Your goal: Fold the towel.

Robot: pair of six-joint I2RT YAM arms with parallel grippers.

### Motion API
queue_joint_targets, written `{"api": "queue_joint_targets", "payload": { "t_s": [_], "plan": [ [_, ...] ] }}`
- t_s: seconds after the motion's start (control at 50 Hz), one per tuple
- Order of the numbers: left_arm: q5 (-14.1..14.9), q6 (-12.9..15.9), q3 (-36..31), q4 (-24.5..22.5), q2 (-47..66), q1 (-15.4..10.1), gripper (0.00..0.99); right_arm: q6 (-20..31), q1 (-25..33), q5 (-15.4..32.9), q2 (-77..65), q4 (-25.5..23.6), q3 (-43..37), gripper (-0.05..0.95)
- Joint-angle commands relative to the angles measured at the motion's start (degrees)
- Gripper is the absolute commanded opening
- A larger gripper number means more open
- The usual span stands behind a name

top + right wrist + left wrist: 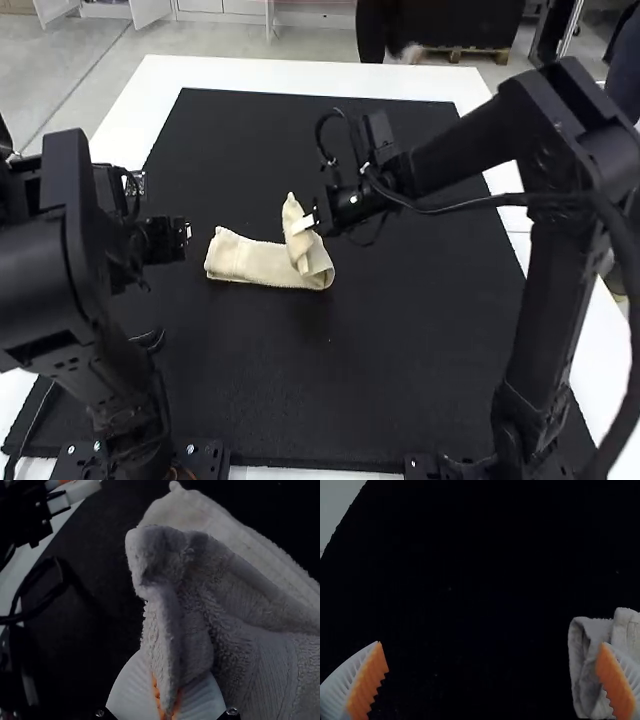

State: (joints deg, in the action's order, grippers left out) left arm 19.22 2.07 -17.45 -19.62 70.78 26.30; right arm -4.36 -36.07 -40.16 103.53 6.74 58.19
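The towel (255,263) lies in a narrow strip on the black mat (400,350), right end raised. The right gripper (304,224) clamps this end between its fingers. The left gripper (187,231), fingers apart, is positioned near the opposite end.

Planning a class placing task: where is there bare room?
Bare black mat lies beyond the towel, up to the far white border, and nearer, between towel and near edge. Crowded: the towel's raised end, in the right gripper, and its other end, near the left gripper.
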Motion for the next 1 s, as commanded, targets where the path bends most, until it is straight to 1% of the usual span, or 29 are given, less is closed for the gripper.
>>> {"api": "queue_joint_targets", "payload": {
  "t_s": [0.0, 0.52, 0.8, 0.98],
  "plan": [
    [-0.5, -0.5, 0.7, -0.5, -1.2, 0.6, 0.972, -0.4, -2.2, -0.4, 1.9, 1.0, 3.6, -0.01],
    [-0.4, -0.5, 0.9, -1.0, -1.6, 0.6, 0.972, -1.0, -7.5, -0.4, 13.5, 1.4, 16.7, 0.00],
    [-0.3, -0.5, 1.1, -1.0, -1.6, 0.7, 0.972, -1.4, -9.5, -0.4, 17.9, 1.5, 21.3, 0.00],
    [-0.3, -0.5, 1.3, -1.1, -1.6, 0.6, 0.972, -1.4, -9.8, -0.4, 20.4, 1.6, 24.0, 0.00]
  ]
}}
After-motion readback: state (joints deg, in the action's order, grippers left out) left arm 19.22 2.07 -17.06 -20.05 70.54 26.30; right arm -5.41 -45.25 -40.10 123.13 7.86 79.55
